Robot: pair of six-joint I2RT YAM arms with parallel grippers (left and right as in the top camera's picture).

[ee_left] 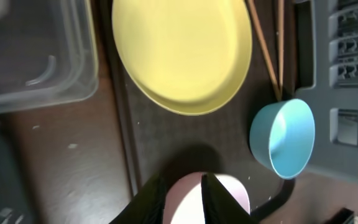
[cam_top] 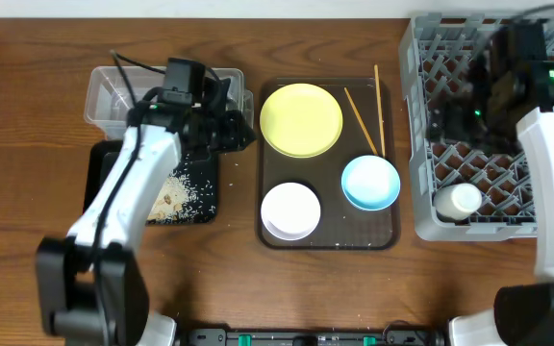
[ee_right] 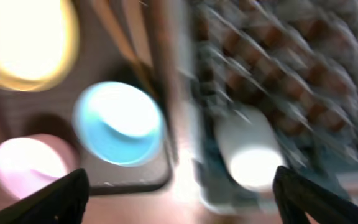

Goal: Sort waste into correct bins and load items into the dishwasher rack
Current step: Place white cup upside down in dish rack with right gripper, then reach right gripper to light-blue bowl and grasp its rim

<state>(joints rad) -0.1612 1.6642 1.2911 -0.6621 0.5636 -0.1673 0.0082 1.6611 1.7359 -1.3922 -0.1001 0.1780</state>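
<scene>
At the far left of the wooden surface (cam_top: 27,144), a clear plastic tub (cam_top: 113,91) is seen. Just in front of it lies a shallow black tray (cam_top: 195,197), and loose white rice (cam_top: 192,183) is scattered across it. The left arm is stretched over both bins. Its pincer (ee_left: 185,180) is held released above the gap between the tub and the brown serving tray (cam_top: 330,235), with the fingers apart and nothing gripped.

On the serving tray, the pale yellow plate (cam_top: 301,119) is placed at the back left and the white bowl (cam_top: 290,210) at the front left. The wooden chopsticks (cam_top: 368,111) are laid along the back right, angled towards each other. The light blue bowl (cam_top: 370,182) is set in front of them, near the tray's right edge.

To the right, just beside the tray, the grey dishwasher rack (cam_top: 421,144) is found. The small white cup (cam_top: 457,201) is lodged in its front left corner. The right pincer (ee_right: 182,205) is held over the rack. The wrist view is blurred, but the fingers are seen spread wide, with nothing grasped.
</scene>
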